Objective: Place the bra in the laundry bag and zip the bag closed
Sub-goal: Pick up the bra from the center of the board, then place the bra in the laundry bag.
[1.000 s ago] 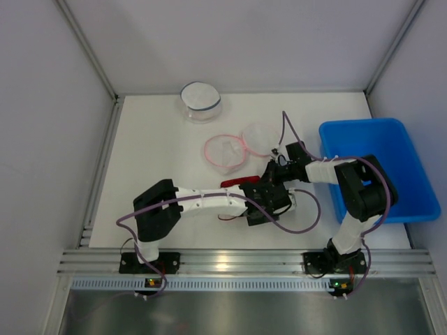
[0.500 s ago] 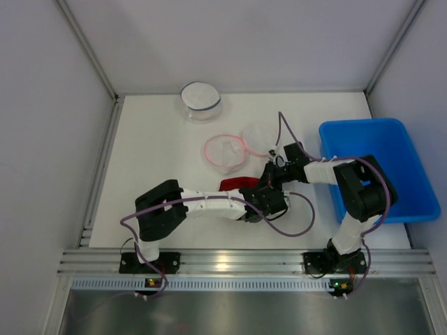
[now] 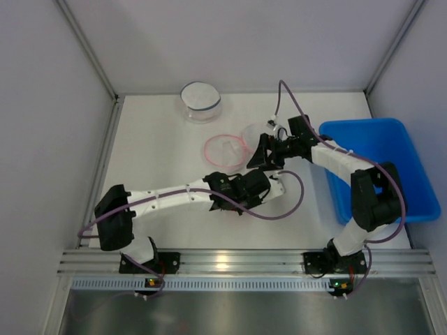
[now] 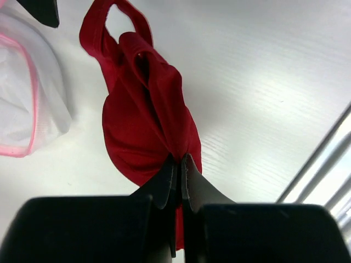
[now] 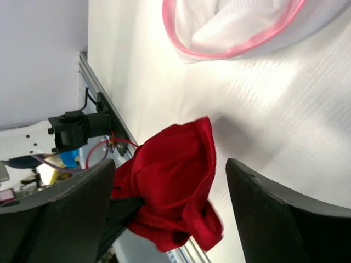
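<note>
On the white counter point(image 3: 160, 174) lies the pink-rimmed laundry bag point(image 3: 225, 150), with the red bra point(image 4: 145, 120) outside it at about its 6 o'clock. The left end effector point(image 4: 178, 164) is clenched on the bra's fabric. The right end effector point(image 5: 170, 164), at its 1 o'clock, stands released.

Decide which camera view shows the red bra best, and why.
The left wrist view: the bra fills the frame, strap loop clear, pinched by the left gripper. The right wrist view shows it bunched, smaller. In the top external view the left arm hides it.
</note>
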